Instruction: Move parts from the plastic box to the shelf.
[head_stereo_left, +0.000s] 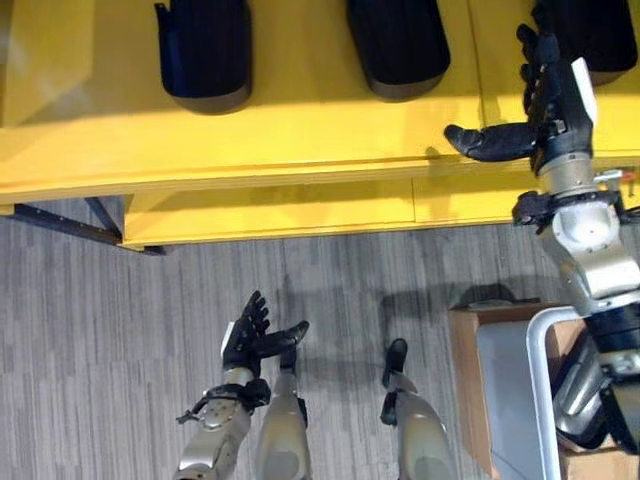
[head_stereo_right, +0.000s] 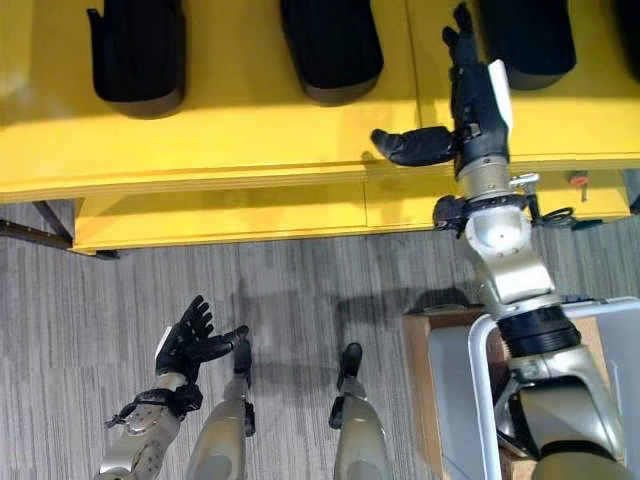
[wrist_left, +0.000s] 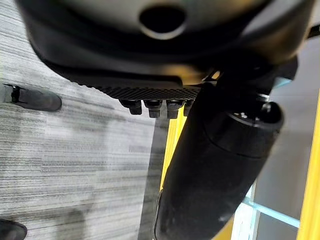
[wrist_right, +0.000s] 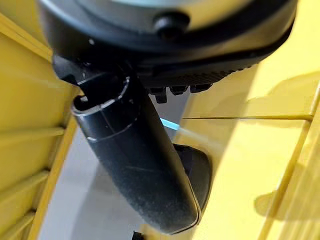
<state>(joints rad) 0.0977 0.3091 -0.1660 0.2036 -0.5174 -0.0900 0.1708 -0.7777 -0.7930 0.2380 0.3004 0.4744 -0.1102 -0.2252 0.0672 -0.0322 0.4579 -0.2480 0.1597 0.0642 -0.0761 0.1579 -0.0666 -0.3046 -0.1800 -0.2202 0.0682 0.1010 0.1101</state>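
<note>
Nearest me, lower right, my right arm rises past the white plastic box (head_stereo_right: 480, 400); my right hand (head_stereo_right: 470, 95) hangs over the yellow shelf (head_stereo_right: 250, 150) near its front edge, fingers straight, thumb spread, holding nothing. Three black parts (head_stereo_right: 330, 45) sit along the frame's top. My left hand (head_stereo_right: 185, 340) hovers lower left over open grey floor (head_stereo_right: 300, 280), fingers spread.
</note>
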